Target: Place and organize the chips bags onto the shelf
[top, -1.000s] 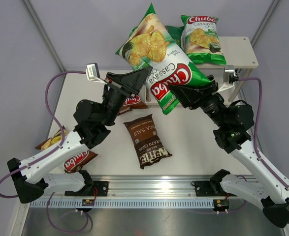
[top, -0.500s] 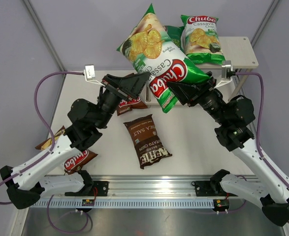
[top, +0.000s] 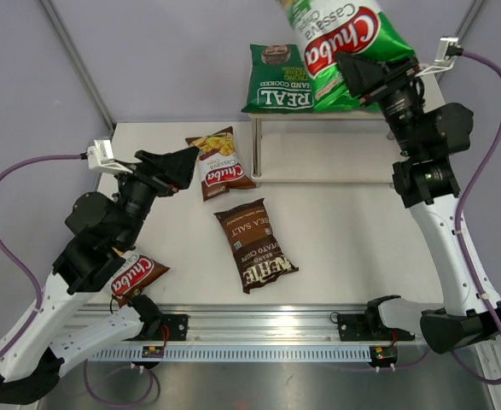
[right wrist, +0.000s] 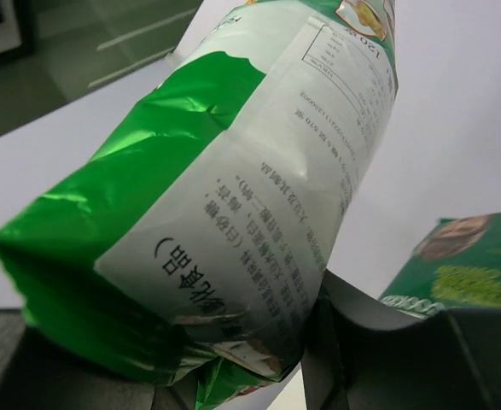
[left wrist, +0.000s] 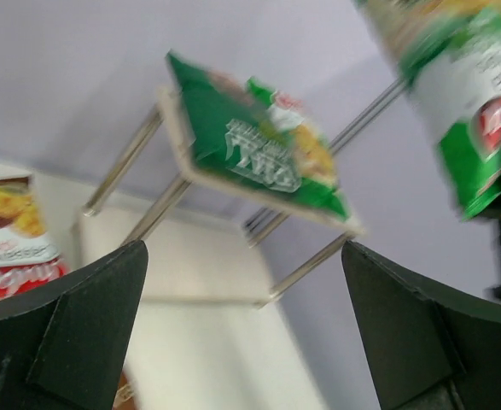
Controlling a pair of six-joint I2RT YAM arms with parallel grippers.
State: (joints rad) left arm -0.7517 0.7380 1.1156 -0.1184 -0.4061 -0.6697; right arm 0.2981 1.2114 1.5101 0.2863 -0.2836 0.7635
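Walls (top: 148, 60) seemingly lavender; white table (top: 344, 231).

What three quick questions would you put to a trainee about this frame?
1. True or false: the left gripper is clamped on a bag.
2. Which bag does the right gripper hold? A) Kettle B) light green Chuba C) brown-red Chuba
3. Fill in: ___ bags lie on the table.

Key:
1. False. It is open and empty.
2. B. The bag is lifted up by the shelf.
3. Three: two brown-red Chuba bags and the Kettle bag.
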